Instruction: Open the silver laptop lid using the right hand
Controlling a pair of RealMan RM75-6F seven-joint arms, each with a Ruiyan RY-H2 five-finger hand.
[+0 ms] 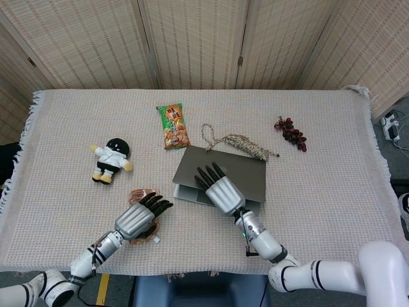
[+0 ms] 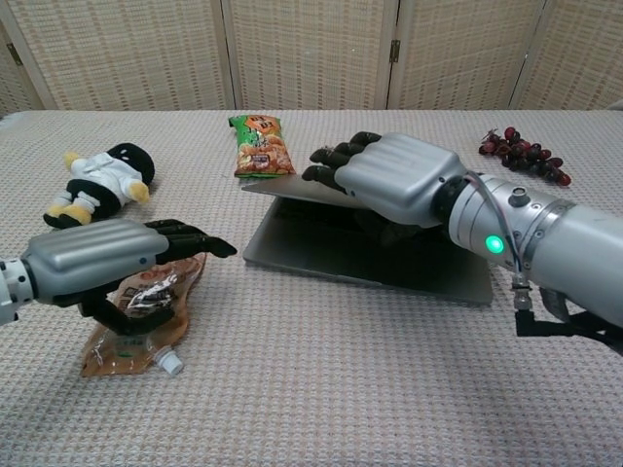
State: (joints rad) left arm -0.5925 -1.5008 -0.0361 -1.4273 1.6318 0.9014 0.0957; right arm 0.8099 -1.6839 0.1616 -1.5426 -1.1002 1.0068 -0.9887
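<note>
The silver laptop (image 1: 246, 174) lies at the table's middle with its lid partly raised; the dark gap shows above the base (image 2: 389, 270). My right hand (image 1: 220, 190) grips the lid's front edge, fingers stretched over the top (image 2: 394, 180) and the thumb hidden underneath. My left hand (image 1: 137, 217) hovers to the laptop's left with fingers apart and nothing in it, just above an orange pouch (image 2: 97, 255).
The orange spouted pouch (image 2: 136, 316) lies under my left hand. A plush doll (image 1: 110, 158) sits further left. Behind the laptop are a green snack bag (image 1: 174, 126), a coil of rope (image 1: 241, 143) and dark grapes (image 1: 291, 133).
</note>
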